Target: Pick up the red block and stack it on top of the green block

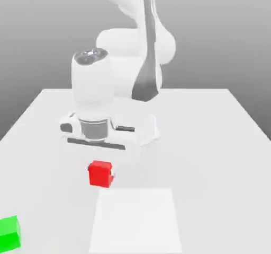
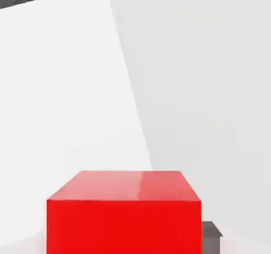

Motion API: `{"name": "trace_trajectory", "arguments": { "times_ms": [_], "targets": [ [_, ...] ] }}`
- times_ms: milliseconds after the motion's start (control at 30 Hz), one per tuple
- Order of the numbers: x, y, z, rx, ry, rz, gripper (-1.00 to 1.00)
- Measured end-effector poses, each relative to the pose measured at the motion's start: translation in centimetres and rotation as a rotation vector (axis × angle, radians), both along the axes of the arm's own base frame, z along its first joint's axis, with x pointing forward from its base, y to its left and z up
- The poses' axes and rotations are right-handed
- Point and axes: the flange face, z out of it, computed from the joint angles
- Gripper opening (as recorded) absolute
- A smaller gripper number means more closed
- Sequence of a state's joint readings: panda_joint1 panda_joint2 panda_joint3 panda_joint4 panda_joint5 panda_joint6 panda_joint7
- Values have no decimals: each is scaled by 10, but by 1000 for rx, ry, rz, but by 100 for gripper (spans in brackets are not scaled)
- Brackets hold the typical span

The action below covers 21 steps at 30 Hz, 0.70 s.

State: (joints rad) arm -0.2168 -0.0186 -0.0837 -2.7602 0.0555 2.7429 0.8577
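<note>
The red block [image 1: 100,173] sits just below the white hand of my arm, in the exterior view's left half. My gripper [image 1: 100,164] comes down onto it from above and is shut on it. In the hand view the red block [image 2: 124,216] looms very close, with a grey fingertip [image 2: 211,236] pressed beside one of its sides. The green block [image 1: 9,231] lies at the exterior view's lower left corner, well apart from the red one and partly cut off by the picture's edge.
The white arm's base [image 1: 132,94] stands behind the hand, at the back of the pale table [image 1: 211,141]. A lighter square patch [image 1: 135,221] marks the table surface in front of the red block.
</note>
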Motion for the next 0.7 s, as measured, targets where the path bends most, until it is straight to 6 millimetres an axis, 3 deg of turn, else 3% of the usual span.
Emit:
{"name": "trace_trajectory", "arguments": {
  "times_ms": [233, 433, 500, 567, 600, 700],
  "targets": [
    [55, -76, 14, 8, 4, -391, -100],
    [85, -154, 23, -9, 13, -730, -100],
    [89, -168, 8, -14, 15, -783, -100],
    [90, -171, -20, -15, 15, -796, -100],
    [89, -172, -33, -16, 15, -798, 100],
    [89, -172, -33, -16, 15, -798, 100]
  ]
}}
